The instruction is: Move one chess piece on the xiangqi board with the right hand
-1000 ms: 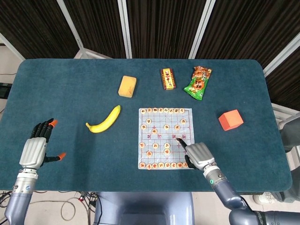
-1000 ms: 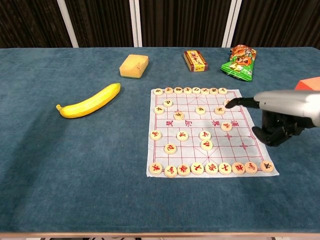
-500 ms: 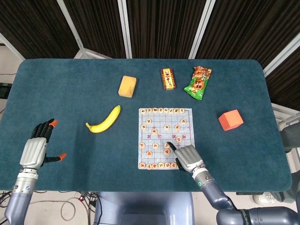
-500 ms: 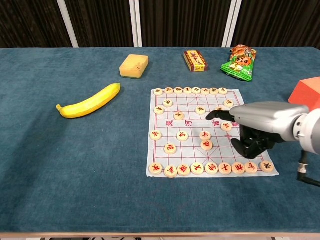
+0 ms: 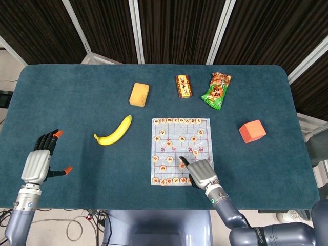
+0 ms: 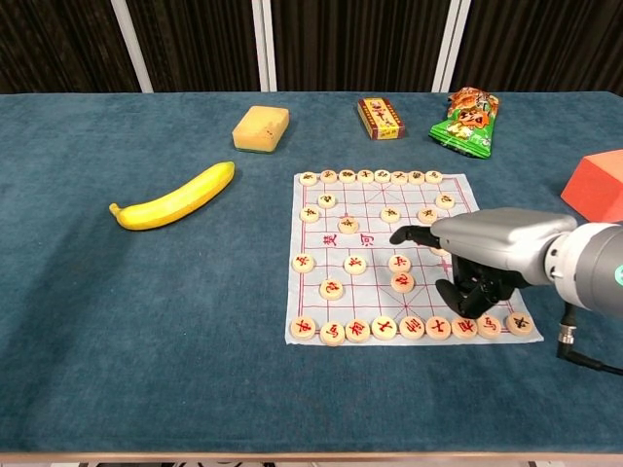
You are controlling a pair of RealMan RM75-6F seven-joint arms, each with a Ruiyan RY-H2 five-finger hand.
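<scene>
Now right hand [image 6: 487, 255] has moved left across xiangqi board [image 6: 375, 209].

Landmark: xiangqi board [image 5: 179, 150], on the table [image 5: 77, 92] toward the near edge, right of centre. Chess pieces [image 6: 401, 282] sit on it: full rows along far and near edges, scattered ones between. Banana [image 5: 114, 130] lies just left of the board. Sponge [image 5: 139, 94] is behind the board, off its far-left corner. Small box [image 5: 183, 85] is straight behind it; snack bag [image 5: 217, 89] behind its far-right corner. Block [image 5: 252, 130] is right of the board, apart. Right hand [image 5: 201, 173] is over the board's near-right part. Left hand [image 5: 40, 162] is far left of the board, past the banana.
</scene>
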